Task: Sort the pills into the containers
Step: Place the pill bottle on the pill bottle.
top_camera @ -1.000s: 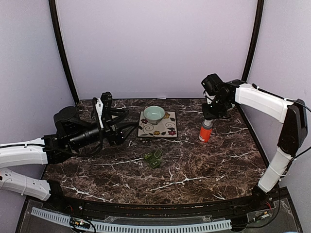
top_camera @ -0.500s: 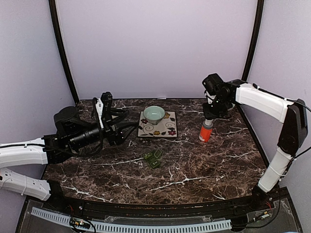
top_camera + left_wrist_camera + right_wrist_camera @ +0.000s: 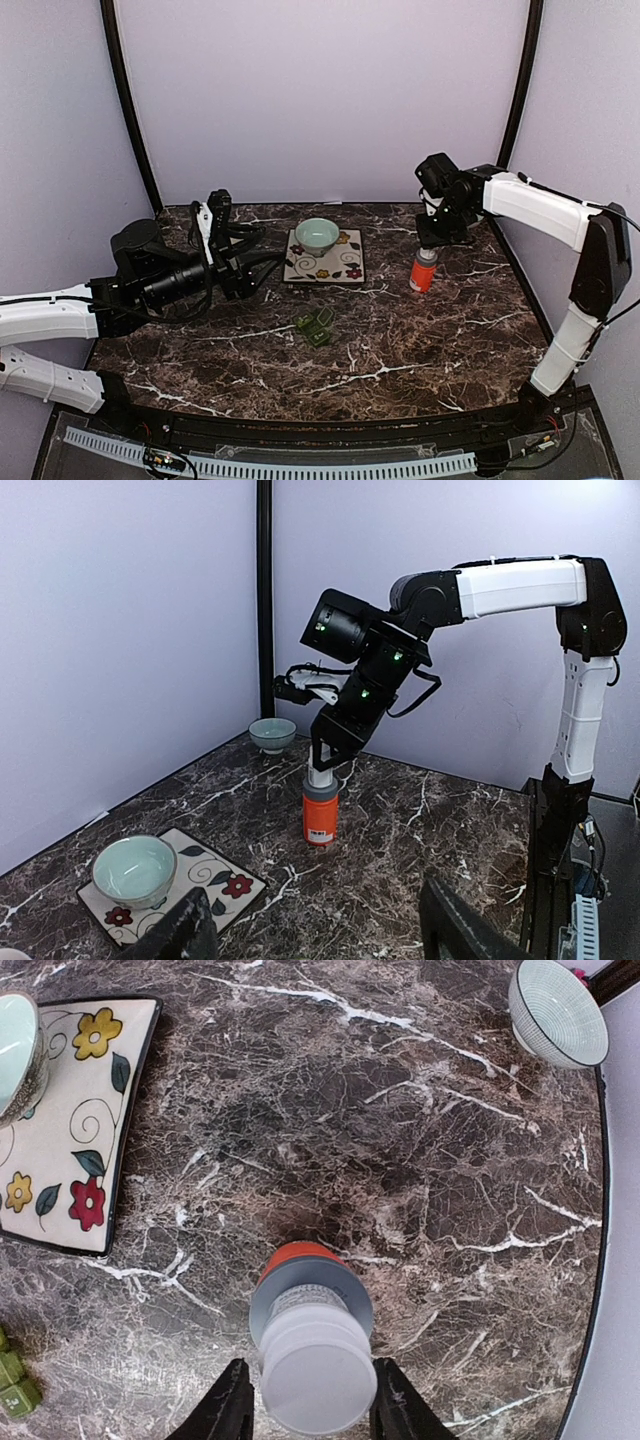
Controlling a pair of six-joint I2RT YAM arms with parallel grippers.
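Note:
The dark green pill box (image 3: 315,325) lies on the marble table (image 3: 420,350) near the middle; a corner of it shows in the right wrist view (image 3: 10,1385). No pills are in view. An orange bottle (image 3: 423,275) with a grey collar stands at the right. My right gripper (image 3: 432,238) is directly above it, fingers on either side of its white cap (image 3: 315,1380), opening, with threads showing below it. My left gripper (image 3: 268,250) hovers at the left, open and empty, facing the bottle (image 3: 320,815).
A pale green bowl (image 3: 317,236) sits on a flowered tile (image 3: 325,260) at the back centre. A second, striped bowl (image 3: 557,1010) stands at the back right by the wall. Purple walls close three sides.
My right gripper has opened slightly at the bottle top. The left arm and the pill box have not moved.

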